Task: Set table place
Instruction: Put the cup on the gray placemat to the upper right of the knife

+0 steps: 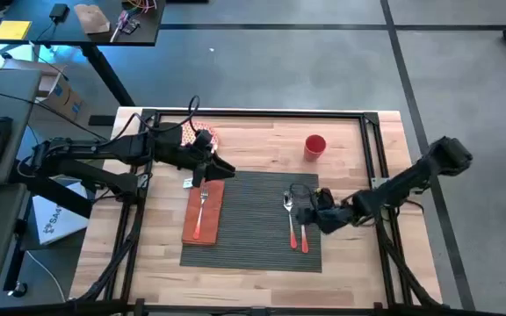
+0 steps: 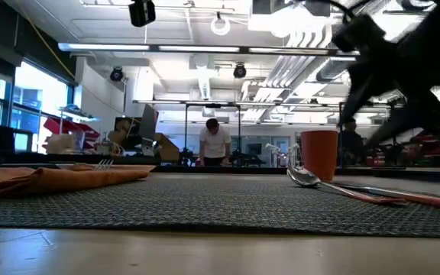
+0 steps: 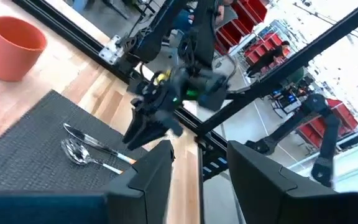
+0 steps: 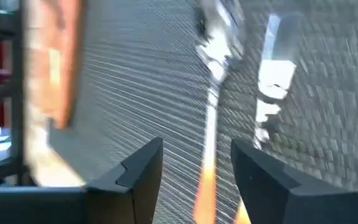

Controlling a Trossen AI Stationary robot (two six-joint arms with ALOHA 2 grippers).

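The dark grey ribbed placemat [image 1: 253, 219] lies in the middle of the wooden table [image 1: 350, 132]. An orange folded napkin [image 1: 205, 211] lies on the mat's left part with a fork [image 1: 203, 204] on top. A spoon [image 1: 289, 211] and a knife [image 1: 302, 224], both orange-handled, lie on the mat's right part. My right gripper [image 4: 194, 162] hangs open just above them, with the spoon's handle [image 4: 209, 124] showing between its fingers. My left gripper [image 3: 197, 168] is open in the air over the mat's far left corner [image 1: 222, 167], with nothing between its fingers.
A red cup [image 1: 314, 145] stands on the bare wood beyond the mat's far right corner. A red-patterned plate [image 1: 188, 133] lies at the far left, mostly hidden under my left arm. A black rail frame [image 1: 262, 114] edges the table. People show in the room behind.
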